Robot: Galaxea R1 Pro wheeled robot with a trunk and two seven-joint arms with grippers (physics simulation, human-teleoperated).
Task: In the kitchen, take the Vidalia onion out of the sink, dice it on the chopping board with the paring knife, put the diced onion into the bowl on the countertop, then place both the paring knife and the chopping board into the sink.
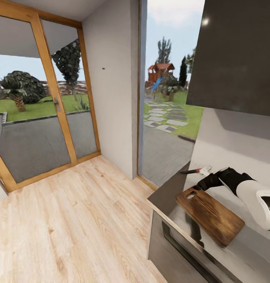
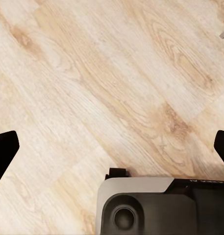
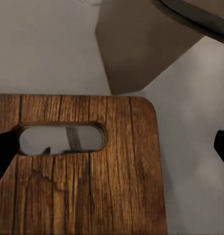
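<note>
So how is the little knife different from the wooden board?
The paring knife is small and thin, while the chopping board is wide and flat. The knife has a dark pointed blade and a red handle, while the board is brown wood with a slot handle. The right gripper hovers at the board's slotted end; the knife lies just beyond it. Both rest on the grey countertop.

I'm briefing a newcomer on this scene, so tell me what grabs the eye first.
The brown wooden chopping board stands out first, lying on the grey countertop at the lower right of the head view, its slotted handle end under the open right gripper. Beyond it a paring knife rests near the counter's far corner. To the left stretch pale wood flooring and tall wood-framed glass doors onto a garden.
</note>
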